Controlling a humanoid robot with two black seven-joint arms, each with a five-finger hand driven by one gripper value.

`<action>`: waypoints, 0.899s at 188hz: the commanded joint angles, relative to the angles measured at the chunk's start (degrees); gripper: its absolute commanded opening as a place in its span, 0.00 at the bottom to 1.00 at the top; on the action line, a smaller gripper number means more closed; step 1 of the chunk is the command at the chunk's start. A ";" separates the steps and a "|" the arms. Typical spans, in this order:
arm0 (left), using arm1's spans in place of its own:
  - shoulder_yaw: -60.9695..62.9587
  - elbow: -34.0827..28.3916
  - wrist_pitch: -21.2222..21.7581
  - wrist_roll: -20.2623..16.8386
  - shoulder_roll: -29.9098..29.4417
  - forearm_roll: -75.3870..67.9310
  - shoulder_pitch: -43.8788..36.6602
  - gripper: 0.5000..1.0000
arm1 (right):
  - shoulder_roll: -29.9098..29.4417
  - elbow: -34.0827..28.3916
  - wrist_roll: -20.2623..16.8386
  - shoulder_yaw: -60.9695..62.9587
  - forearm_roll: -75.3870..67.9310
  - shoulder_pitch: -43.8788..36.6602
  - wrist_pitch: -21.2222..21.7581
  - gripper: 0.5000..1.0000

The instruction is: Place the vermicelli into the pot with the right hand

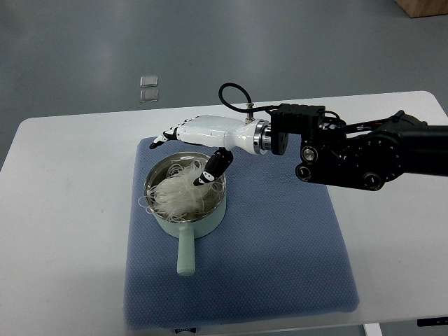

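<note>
A pale green pot (210, 222) with a short handle stands on the blue mat (280, 245). A white tangle of vermicelli (178, 196) fills the pot, with a few strands hanging over its left rim. My right hand (187, 150) reaches in from the right and hovers over the pot's far rim. Its fingers (162, 138) are stretched out to the left and its thumb (212, 169) points down toward the vermicelli. The hand holds nothing.
The mat lies on a white table (63, 231). Two small clear squares (148, 88) lie on the grey floor beyond the table's far edge. A brown box corner (423, 7) shows at the top right.
</note>
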State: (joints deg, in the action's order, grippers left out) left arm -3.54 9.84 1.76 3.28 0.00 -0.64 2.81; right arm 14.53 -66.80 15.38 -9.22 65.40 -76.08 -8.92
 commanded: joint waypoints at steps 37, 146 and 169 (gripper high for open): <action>0.11 -0.35 0.00 0.06 0.00 0.02 0.35 1.00 | 6.47 0.61 -0.35 10.27 -10.98 3.30 0.13 0.72; 0.11 -0.43 0.00 -0.02 0.00 0.02 0.52 1.00 | 5.42 20.21 -4.57 40.77 -45.97 26.33 -2.06 0.78; 0.11 -0.43 -0.09 -0.02 0.00 0.02 0.53 1.00 | 4.81 20.21 -5.01 40.77 -51.42 28.00 -2.24 0.83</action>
State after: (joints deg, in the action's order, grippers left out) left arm -3.42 9.40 1.73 3.25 0.00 -0.61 3.29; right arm 19.91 -46.62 10.78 31.44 18.65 -49.67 -10.98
